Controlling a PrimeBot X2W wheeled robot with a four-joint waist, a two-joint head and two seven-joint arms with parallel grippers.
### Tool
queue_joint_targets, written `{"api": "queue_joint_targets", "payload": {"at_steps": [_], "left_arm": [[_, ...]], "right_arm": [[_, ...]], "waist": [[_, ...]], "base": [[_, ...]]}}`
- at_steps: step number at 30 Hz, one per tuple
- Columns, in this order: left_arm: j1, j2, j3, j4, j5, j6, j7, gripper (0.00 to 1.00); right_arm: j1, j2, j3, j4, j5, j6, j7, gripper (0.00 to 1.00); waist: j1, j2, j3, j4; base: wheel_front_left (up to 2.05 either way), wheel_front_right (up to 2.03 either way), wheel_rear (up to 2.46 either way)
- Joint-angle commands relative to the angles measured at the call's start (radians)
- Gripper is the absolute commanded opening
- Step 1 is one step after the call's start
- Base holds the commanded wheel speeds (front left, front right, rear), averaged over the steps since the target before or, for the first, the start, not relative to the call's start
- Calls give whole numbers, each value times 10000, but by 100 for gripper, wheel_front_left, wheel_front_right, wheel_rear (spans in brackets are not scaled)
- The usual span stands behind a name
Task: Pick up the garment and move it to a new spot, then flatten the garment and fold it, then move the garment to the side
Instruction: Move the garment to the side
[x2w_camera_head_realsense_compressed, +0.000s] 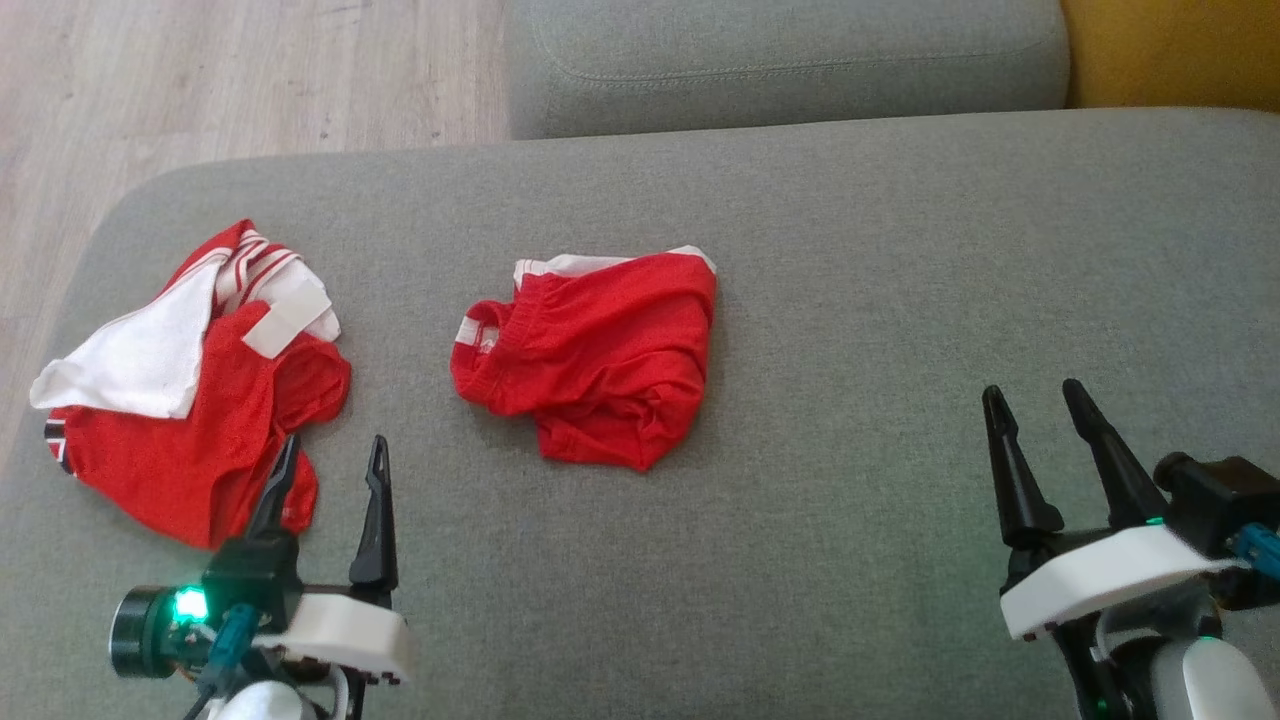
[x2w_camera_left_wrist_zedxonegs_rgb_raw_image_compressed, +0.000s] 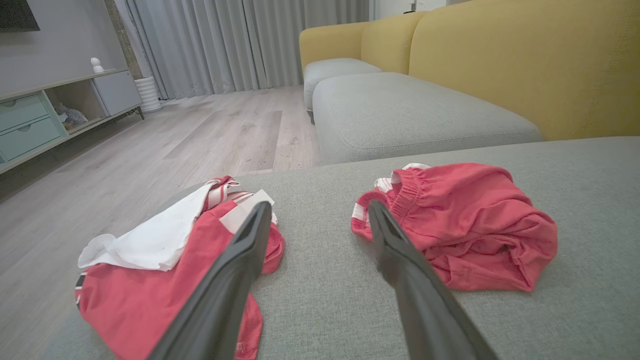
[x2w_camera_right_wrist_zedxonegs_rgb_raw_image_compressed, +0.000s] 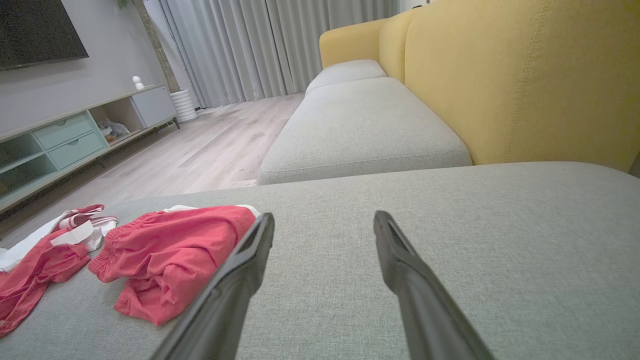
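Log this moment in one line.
left hand: open, empty | right hand: open, empty | red shorts: crumpled, centre | red-white garment: crumpled, left | stage: nothing picked up

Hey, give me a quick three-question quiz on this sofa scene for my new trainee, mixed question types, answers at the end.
1. True or false: the left pincer and right pincer are both shut.
2. Which pincer is nearer the striped garment? A) left B) right
3. Fill in: ____ garments lie on the grey cushion.
Key: 1 false, both are open; 2 A; 3 two, the striped garment and the red shorts.
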Motion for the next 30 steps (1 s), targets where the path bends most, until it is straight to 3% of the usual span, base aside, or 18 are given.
{"api": "queue_joint_targets", "payload": {"at_steps": [1, 8, 12, 19, 30], "left_arm": [[-502, 299, 369, -292, -6, 80, -82, 100], [-943, 307, 386, -368, 92, 32, -129, 100], [-1552, 172, 289, -329, 246, -108, -214, 100], [-2583, -355, 27, 151, 418, -433, -591, 100], [-3061, -834, -130, 941, 349, -724, -1029, 100]], "right_arm": [[-338, -4, 145, -374, -100, -7, 98, 100], [-1003, -75, 188, 63, -64, -7, 277, 100], [-1891, -102, 769, 780, 55, -7, 205, 100], [-3865, 28, 2567, 3227, 653, -7, -40, 100], [-5863, 92, 4063, 6450, 1687, -7, -198, 100]], "waist": [[1, 0, 33, 18], [1, 0, 601, 235], [1, 0, 1187, 590], [1, 0, 2094, 1303], [1, 0, 2434, 1597]], "base": [[0, 0, 0], [0, 0, 0], [0, 0, 0], [0, 0, 0], [0, 0, 0]]}}
